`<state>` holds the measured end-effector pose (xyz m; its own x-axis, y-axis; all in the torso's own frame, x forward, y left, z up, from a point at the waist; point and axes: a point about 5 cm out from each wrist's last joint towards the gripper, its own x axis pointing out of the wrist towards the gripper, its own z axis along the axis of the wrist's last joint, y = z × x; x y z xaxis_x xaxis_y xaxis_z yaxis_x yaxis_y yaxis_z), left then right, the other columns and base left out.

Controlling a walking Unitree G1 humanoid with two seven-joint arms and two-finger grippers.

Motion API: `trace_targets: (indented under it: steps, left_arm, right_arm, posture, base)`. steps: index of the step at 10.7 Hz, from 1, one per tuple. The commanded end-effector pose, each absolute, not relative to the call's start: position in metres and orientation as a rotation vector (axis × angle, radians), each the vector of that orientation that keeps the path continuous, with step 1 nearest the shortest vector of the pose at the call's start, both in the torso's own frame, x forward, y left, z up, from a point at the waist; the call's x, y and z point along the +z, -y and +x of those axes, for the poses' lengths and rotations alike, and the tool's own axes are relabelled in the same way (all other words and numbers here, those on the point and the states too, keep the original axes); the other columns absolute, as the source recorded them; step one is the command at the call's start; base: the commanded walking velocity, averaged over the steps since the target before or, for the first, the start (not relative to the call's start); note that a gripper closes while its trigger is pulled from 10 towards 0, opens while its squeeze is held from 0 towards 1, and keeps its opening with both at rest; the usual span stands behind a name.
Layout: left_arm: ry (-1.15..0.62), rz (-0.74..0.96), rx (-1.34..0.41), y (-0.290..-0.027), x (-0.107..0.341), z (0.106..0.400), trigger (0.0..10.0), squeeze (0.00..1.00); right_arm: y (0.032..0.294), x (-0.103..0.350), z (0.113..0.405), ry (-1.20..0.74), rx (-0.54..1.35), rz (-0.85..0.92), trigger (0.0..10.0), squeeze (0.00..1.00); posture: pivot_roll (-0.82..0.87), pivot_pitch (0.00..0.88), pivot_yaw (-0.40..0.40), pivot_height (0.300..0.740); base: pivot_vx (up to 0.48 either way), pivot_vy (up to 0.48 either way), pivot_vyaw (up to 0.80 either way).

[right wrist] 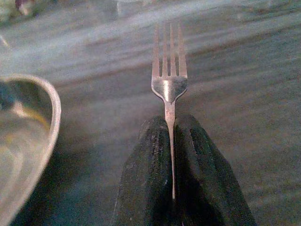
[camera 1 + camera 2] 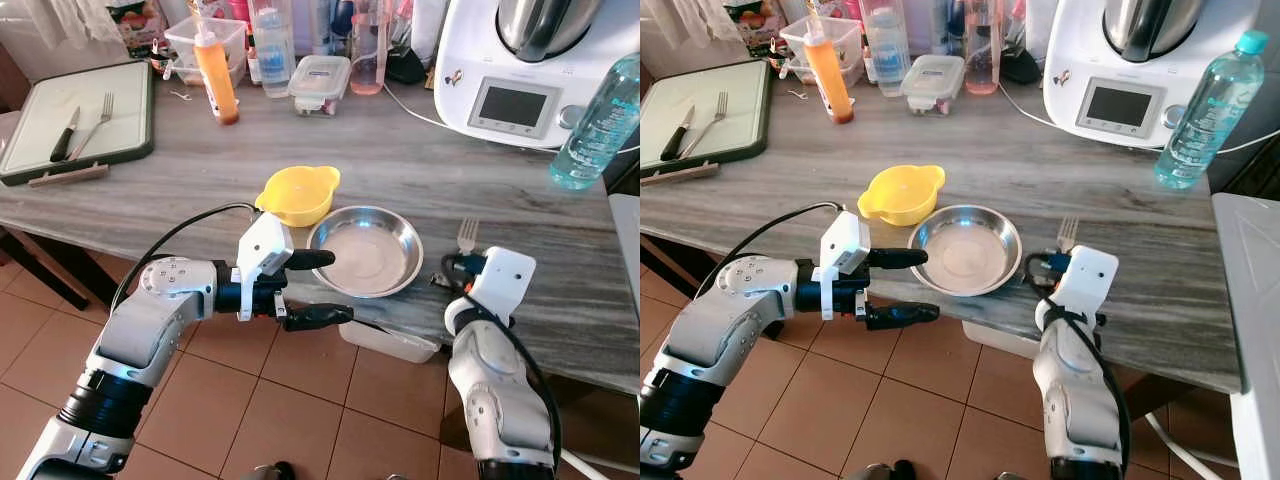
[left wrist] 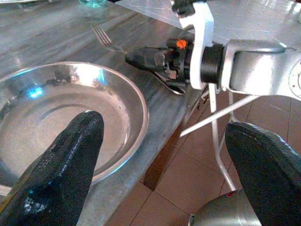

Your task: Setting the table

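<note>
**Table half set: bowl and plate out, fork going down**

In the left eye view we stand at the near edge of a grey wood-grain table (image 2: 420, 170). A round shiny steel plate (image 2: 365, 250) sits close to that near edge, and a yellow plastic bowl with small handles (image 2: 298, 193) rests just behind it, toward the plate's left, touching or nearly so. Our left gripper (image 2: 312, 288) hangs at the near edge beside the plate with its two black fingers spread wide and holding nothing. To the right of the plate our right gripper (image 2: 450, 272) pinches the handle of a silver metal fork (image 2: 467, 236), tines pointing toward the far edge.

In the right eye view, a second fork (image 2: 710, 118) and a black-handled knife (image 2: 677, 133) lie on a white cutting board with a dark green rim (image 2: 750, 105) at the far left corner.

In the left wrist view, the open fingers frame the plate's rim, the lower one off the table's edge.

In the right wrist view, the fingers are clenched on the fork's thin handle; the plate's rim lies near.

We judge the plate and bowl placed and the fork's placing nearly done. The knife is not yet brought over.
</note>
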<state>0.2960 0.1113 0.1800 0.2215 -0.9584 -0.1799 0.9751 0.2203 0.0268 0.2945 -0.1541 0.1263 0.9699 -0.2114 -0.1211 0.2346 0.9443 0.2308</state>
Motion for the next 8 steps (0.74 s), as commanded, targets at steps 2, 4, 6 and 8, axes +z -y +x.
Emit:
trace_targets:
  steps: [2, 4, 6, 8]
  left_arm:
    - [-0.14, 0.17, -1.366, -0.11, 0.181, 0.293, 10.0, 0.0]
    - [-0.141, 0.173, -1.371, -0.108, 0.181, 0.293, 10.0, 0.0]
    - [-0.144, 0.175, -1.371, -0.108, 0.18, 0.292, 10.0, 0.0]
    - [-0.146, 0.173, -1.368, -0.107, 0.179, 0.291, 10.0, 0.0]
  right_arm:
    - [0.127, 0.116, 0.29, -0.163, -0.218, 0.42, 10.0, 0.0]
    - [0.12, 0.113, 0.292, -0.202, -0.167, 0.426, 10.0, 0.0]
    - [0.111, 0.11, 0.293, -0.243, -0.106, 0.422, 10.0, 0.0]
    - [0.11, 0.108, 0.291, -0.28, -0.065, 0.384, 10.0, 0.0]
  posture:
    - [-0.01, 0.137, 0.078, 0.74]
    - [-0.01, 0.131, 0.078, 0.74]
    - [-0.01, 0.129, 0.074, 0.74]
    - [-0.01, 0.132, 0.073, 0.74]
  base:
    - [0.0, 0.0, 0.0]
    - [0.0, 0.0, 0.0]
    - [0.0, 0.0, 0.0]
    - [0.0, 0.0, 0.0]
